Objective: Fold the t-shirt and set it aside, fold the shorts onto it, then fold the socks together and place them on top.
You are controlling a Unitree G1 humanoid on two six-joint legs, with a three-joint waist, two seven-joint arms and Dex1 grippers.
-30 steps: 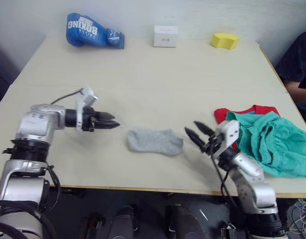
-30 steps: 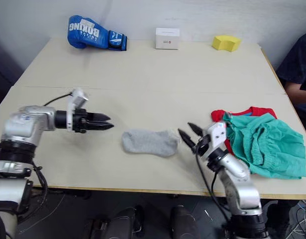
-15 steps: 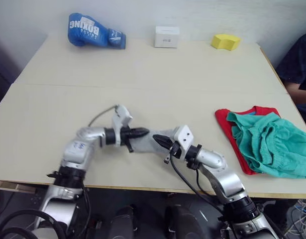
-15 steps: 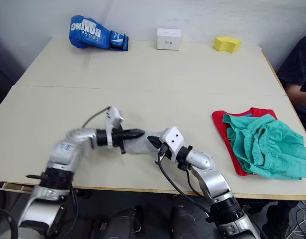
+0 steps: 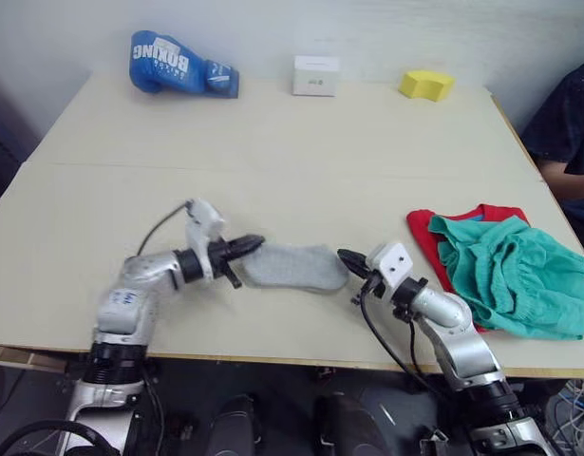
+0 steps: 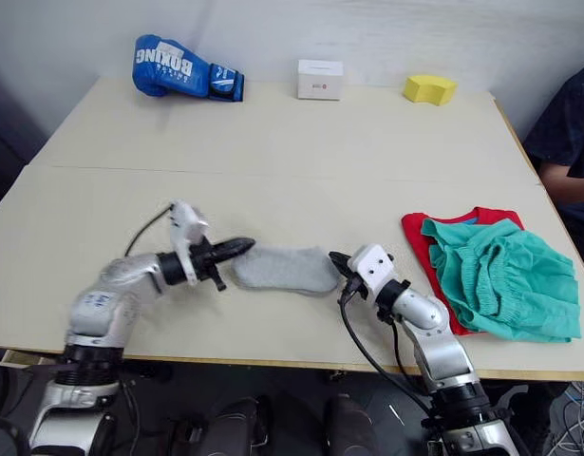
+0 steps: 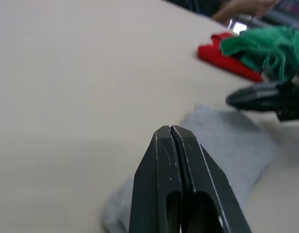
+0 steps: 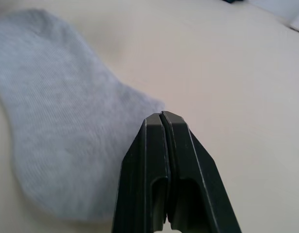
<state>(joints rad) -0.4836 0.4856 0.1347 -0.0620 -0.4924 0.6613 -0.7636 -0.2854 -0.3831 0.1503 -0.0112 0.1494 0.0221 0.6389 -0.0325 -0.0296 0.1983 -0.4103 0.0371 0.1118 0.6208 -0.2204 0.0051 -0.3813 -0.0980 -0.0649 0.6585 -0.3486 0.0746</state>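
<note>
Left eye view: socks (image 5: 292,268) lie flat between two closed, empty pincers, left pincer (image 5: 256,241) and right pincer (image 5: 345,256).

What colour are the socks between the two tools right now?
Light grey, plain knit with no pattern. The socks show best in the right wrist view.

The right arm dropped lower since 1.0 s ago. Left gripper (image 5: 252,243), then well off the socks (image 5: 293,268) toward 9 o'clock, now has its tip at their 9 o'clock end, fingers pressed together. Right gripper (image 5: 348,257), open 1.0 s ago off the 3 o'clock end, now has its fingers together with the tip at that end. At 0.5 s ago both tips were over the middle of the socks, covering them; they have since pulled apart to opposite ends, and the socks lie stretched out flat between them.
</note>
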